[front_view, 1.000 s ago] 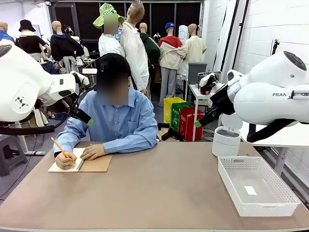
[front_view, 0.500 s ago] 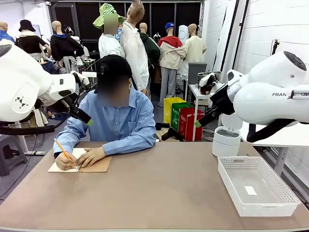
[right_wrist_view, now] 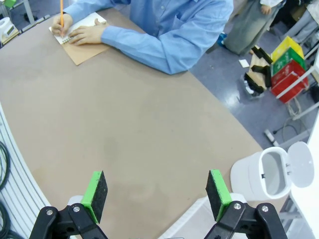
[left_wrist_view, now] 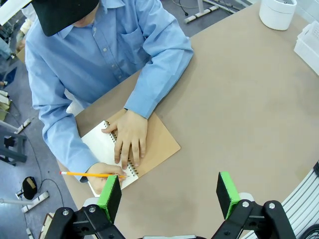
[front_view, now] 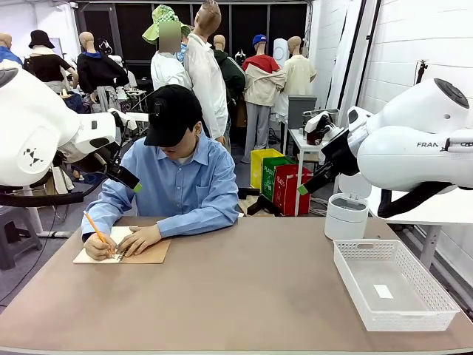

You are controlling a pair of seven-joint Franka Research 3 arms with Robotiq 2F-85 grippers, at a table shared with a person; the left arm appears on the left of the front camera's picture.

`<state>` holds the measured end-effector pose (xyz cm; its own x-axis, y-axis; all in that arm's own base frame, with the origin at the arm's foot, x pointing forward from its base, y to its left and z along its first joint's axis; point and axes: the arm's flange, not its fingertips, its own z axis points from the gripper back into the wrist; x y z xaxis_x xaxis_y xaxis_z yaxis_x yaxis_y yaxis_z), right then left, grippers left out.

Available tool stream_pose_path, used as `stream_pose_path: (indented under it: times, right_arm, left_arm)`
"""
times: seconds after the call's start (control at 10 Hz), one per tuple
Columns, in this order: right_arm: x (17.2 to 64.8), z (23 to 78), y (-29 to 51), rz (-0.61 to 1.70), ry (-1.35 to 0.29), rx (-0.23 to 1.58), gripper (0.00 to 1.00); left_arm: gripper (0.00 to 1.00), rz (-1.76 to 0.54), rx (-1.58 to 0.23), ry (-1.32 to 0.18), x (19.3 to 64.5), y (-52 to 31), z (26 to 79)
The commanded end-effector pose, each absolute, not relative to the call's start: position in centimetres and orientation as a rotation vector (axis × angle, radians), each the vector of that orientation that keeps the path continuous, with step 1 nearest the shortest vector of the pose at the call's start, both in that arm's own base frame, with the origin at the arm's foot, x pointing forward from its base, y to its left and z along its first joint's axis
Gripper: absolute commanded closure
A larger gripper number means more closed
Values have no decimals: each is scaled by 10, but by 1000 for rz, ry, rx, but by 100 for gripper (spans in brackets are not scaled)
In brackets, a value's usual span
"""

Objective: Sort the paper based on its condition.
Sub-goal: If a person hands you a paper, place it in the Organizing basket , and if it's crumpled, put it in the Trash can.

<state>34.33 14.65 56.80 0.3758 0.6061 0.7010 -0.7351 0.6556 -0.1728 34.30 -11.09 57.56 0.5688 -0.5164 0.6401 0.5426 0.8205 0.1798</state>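
Note:
No loose white sheet is in view. A person at the far side writes with an orange pencil (front_view: 94, 229) on the open page of a spiral notebook (front_view: 144, 253) with a tan cover, one hand flat on it (left_wrist_view: 130, 142). My left gripper (left_wrist_view: 169, 191) hangs open high above the table's left part, nothing between its green pads. Its black fingers show in the front view, up beside the person's shoulder (front_view: 131, 183). My right gripper (right_wrist_view: 157, 194) is open too, empty, high over the table's right side and raised near the white bin (front_view: 307, 185).
A white mesh basket (front_view: 355, 285) stands at the front right of the table, with a small white scrap on its floor. Behind it sits a round white lidded bin (front_view: 346, 216), its lid open (right_wrist_view: 266, 174). Bare brown tabletop (front_view: 244, 288) spans the middle.
The person's flat hand has slid slightly along the notebook and the pencil hand has shifted while writing. Both arms have stayed still.

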Motion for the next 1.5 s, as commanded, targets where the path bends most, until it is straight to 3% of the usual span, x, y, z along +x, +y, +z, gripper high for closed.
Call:
stream_pose_path:
  times: [0.0, 1.4]
  right_arm:
    - [343, 568, 146, 870, -814, 170, 0]
    - [343, 568, 146, 870, -814, 170, 0]
  left_arm:
    - [0, -621, -37, -742, 342, -110, 577]
    - [0, -621, -37, -742, 342, -110, 577]
